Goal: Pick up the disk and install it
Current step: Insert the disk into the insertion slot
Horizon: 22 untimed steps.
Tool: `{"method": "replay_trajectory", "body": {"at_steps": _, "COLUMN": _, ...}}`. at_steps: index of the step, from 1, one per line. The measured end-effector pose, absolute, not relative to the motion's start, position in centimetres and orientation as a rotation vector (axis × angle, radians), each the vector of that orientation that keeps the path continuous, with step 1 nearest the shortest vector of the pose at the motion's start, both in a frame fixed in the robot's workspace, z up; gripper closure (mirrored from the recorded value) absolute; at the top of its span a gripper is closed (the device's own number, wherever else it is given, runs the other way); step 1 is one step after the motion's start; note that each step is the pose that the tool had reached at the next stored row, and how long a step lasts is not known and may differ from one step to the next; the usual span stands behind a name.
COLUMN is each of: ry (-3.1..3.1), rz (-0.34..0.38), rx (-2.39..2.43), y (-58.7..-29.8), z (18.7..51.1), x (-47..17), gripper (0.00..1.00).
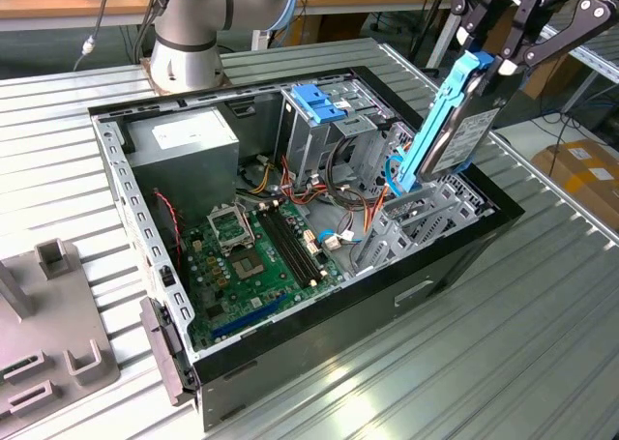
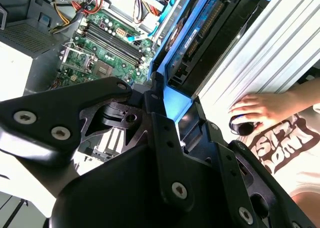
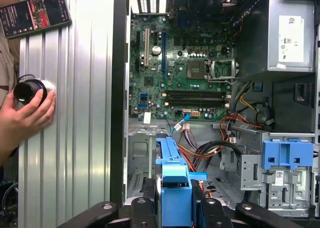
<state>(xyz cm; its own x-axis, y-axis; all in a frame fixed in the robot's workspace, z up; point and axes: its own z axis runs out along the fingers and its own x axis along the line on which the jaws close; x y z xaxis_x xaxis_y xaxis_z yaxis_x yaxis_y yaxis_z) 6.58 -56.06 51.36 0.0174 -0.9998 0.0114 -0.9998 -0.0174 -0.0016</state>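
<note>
The claw [image 1: 491,61] is seen in the exterior view at the far right, above the open computer case [image 1: 319,336]. Its fingers are clamped on the upper end of the disk [image 1: 466,131], one on each face, so the gap between them is taken up by the disk's thickness. The disk is held off the bench [image 1: 503,363], steeply tilted and nearly on edge, with its labelled face turned toward the exterior view's right and a light-blue rail [image 1: 437,121] along the edge toward the left. Its lower end is placed just over the grey drive cage [image 1: 416,222] at the right side of the case; whether cage and disk touch cannot be told. Inside the case, the green motherboard [image 1: 256,256] is laid flat in the middle, the power-supply box [image 1: 184,145] is set at the far left, and a blue bracket [image 1: 319,102] is fixed atop the far metal cage. In the first wrist view, a person's hand [image 3: 27,112] is rested on a small black round object [image 3: 29,90] on the bench beside the case, with a phone [image 3: 35,15] lying near it.
</note>
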Motion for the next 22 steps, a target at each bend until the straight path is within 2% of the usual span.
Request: {"method": "replay_trajectory", "body": {"at_steps": 22, "ry": -2.197, "rz": 0.015, "rx": 2.236, "y": -56.2, "z": 50.1, "x": 6.6, "gripper": 0.63}}
